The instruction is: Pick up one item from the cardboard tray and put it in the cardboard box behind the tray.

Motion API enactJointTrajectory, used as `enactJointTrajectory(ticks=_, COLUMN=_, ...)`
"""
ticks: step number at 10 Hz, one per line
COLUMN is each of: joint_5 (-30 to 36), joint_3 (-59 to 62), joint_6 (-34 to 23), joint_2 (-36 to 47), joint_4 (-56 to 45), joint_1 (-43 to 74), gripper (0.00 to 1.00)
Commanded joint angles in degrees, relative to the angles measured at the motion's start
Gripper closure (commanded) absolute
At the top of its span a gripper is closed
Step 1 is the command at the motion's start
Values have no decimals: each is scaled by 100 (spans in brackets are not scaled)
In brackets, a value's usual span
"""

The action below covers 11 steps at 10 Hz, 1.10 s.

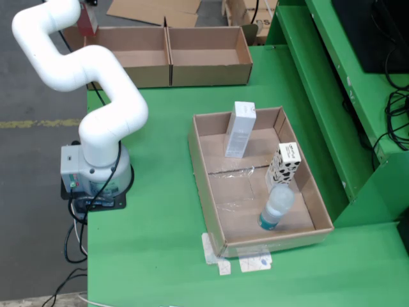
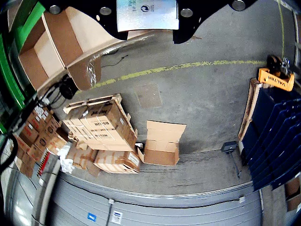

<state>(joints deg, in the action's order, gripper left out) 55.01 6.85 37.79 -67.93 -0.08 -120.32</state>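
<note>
In the fixed view, the cardboard tray point(image 1: 199, 173) lies on the green table. It holds an upright white carton point(image 1: 240, 130), a white box with black dots point(image 1: 284, 165) and a clear plastic bottle point(image 1: 277, 206). Behind it stand two open cardboard boxes side by side, the left box point(image 1: 131, 57) and the right box point(image 1: 208, 56). The white arm curls up to the top left, where my gripper point(image 1: 87, 19) is cut off by the frame edge, with a reddish piece showing over the left box's corner. In the gripper view, the pale end of a held carton, with a small logo point(image 2: 146, 14), sits between the black gripper parts. The gripper is shut on this carton.
The arm's base point(image 1: 96, 173) stands at the table's left edge with cables trailing down. A raised green ledge point(image 1: 332, 96) runs along the right. The gripper view looks out over a warehouse floor with stacked cartons point(image 2: 101, 136), and the cardboard boxes point(image 2: 51, 47) are at its upper left.
</note>
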Motion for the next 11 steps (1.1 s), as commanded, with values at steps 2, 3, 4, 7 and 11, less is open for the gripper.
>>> enactJointTrajectory(ticks=2, joint_5=44, joint_3=1637, joint_6=768, joint_2=1279, joint_4=-5404, joint_1=1435, gripper=100)
enactJointTrajectory(ticks=3, joint_5=44, joint_3=1637, joint_6=768, joint_2=1279, joint_4=-5404, joint_1=1435, gripper=100)
enactJointTrajectory(ticks=4, joint_5=28, joint_3=354, joint_6=743, joint_2=2030, joint_4=-4636, joint_1=1875, gripper=100)
enactJointTrajectory(ticks=7, joint_5=60, joint_3=-685, joint_6=749, joint_2=2775, joint_4=-3908, joint_1=2516, gripper=100)
enactJointTrajectory(ticks=11, joint_5=116, joint_3=-685, joint_6=469, joint_2=2557, joint_4=-3691, joint_1=2579, gripper=100)
